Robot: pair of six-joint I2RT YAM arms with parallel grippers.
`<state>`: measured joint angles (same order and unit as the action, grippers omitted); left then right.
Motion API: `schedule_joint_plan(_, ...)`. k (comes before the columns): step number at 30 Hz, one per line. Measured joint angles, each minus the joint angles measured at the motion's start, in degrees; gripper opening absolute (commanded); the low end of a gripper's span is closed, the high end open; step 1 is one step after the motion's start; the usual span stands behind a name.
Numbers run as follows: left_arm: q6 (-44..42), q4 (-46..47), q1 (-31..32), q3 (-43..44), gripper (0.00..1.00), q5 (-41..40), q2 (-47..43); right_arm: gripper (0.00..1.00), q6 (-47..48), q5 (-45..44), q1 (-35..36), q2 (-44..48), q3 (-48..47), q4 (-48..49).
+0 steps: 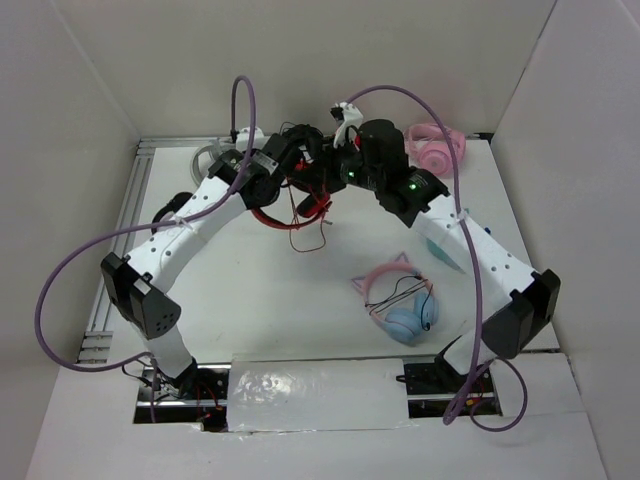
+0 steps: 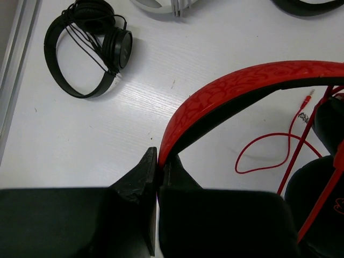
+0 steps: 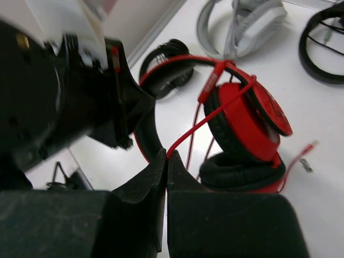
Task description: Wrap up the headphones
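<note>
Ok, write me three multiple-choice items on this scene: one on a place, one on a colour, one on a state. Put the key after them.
1. Where does the left end effector grip the red headphones?
A. an earcup
B. the headband
C. the plug

2. What colour is the band of the cat-ear headphones?
A. green
B. yellow
C. pink

3. What state is the right end effector in?
A. shut on the red cable
B. open over bare table
C. shut on a black pair

Key:
1 B: the left wrist view shows it closed on the red patterned band.
2 C: the top view shows a pink band with two ears.
3 A: the right wrist view shows the thin cable pinched at its tips.
</note>
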<state>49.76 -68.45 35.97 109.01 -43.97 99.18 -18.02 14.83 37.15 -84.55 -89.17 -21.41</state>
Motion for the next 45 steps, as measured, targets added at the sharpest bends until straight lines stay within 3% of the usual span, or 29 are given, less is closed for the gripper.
schedule_joint_plan(10,-2.95,10.62,1.36,-8.61,0.00,-0.74,-2.95,0.00,-4.87,12.83,-2.16,-12.46,-12.87,4.20)
schedule_joint_plan(15,-0.20,8.79,0.04,-6.36,0.00,-0.83,-2.97,0.00,-4.59,17.99,-1.99,-9.75,-4.24,5.14)
schedule_joint_plan(21,0.13,4.85,-1.16,-4.44,0.00,0.04,-2.97,0.02,-1.97,9.77,-1.60,-0.04,10.99,6.16)
schedule_joint_plan(26,-1.42,6.21,-1.16,-6.08,0.00,4.57,-5.09,0.02,0.04,10.38,-1.14,6.95,20.28,13.18)
schedule_joint_plan(32,-3.85,10.69,-1.16,-10.19,0.00,6.95,-11.78,0.02,6.54,14.82,1.79,4.31,21.38,19.47)
schedule_joint_plan(38,-5.49,9.68,-1.05,-9.88,0.00,5.14,-12.52,0.03,14.88,18.43,3.89,1.42,21.55,25.68)
schedule_joint_plan(45,-6.23,6.73,-0.90,-5.77,0.00,5.09,-11.13,0.20,25.49,21.77,6.67,0.61,22.01,28.85)
